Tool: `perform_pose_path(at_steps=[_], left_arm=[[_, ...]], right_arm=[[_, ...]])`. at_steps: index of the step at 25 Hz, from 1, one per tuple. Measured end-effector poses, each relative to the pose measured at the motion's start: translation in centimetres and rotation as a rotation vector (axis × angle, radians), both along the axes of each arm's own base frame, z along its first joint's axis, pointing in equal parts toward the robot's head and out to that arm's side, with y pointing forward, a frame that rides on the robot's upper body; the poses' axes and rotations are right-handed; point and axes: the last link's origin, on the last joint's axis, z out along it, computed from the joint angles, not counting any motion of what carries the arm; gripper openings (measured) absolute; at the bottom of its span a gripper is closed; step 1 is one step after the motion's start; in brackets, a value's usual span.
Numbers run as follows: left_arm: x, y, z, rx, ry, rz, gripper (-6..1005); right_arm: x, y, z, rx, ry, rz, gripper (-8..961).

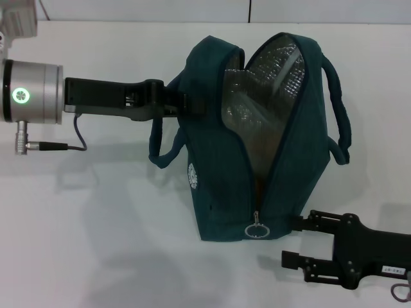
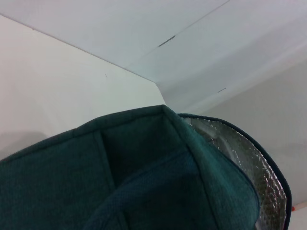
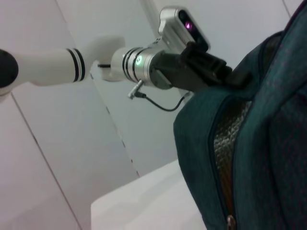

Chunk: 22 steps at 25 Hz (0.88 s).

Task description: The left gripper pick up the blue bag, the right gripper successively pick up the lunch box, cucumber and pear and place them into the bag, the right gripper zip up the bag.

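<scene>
1. Fabric first: the dark teal-blue tote bag (image 1: 221, 167) with silver foil lining (image 1: 270, 96) stands on the white table (image 1: 96, 244), its mouth gaping wide and its zipper only closed near the metal ring pull (image 1: 256, 229).
2. Reaching in from the left, the left gripper (image 1: 183, 102), a black claw on a silver wrist with a green ring light, has its jaws closed on the bag's upper edge, beside one padded handle (image 1: 160, 151).
3. Low at the right, the right gripper (image 1: 292, 240), a black claw with a small white label, sits by the bag's bottom corner, jaws spread apart and holding nothing.
</scene>
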Motion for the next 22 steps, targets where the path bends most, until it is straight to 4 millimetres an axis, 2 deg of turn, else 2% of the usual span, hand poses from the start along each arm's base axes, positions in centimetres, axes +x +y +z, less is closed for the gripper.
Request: perform_pose_path(at_steps=[12, 22], left_arm=[[0.1, 0.1, -0.1, 0.001, -0.001, -0.001, 69], [0.1, 0.1, 0.0, 0.004, -0.003, -0.003, 72]], right_arm=[[-1.7, 1.6, -2.5, -0.013, -0.067, 0.027, 690], [-2.0, 1.7, -2.4, 0.009, -0.033, 0.005, 691]])
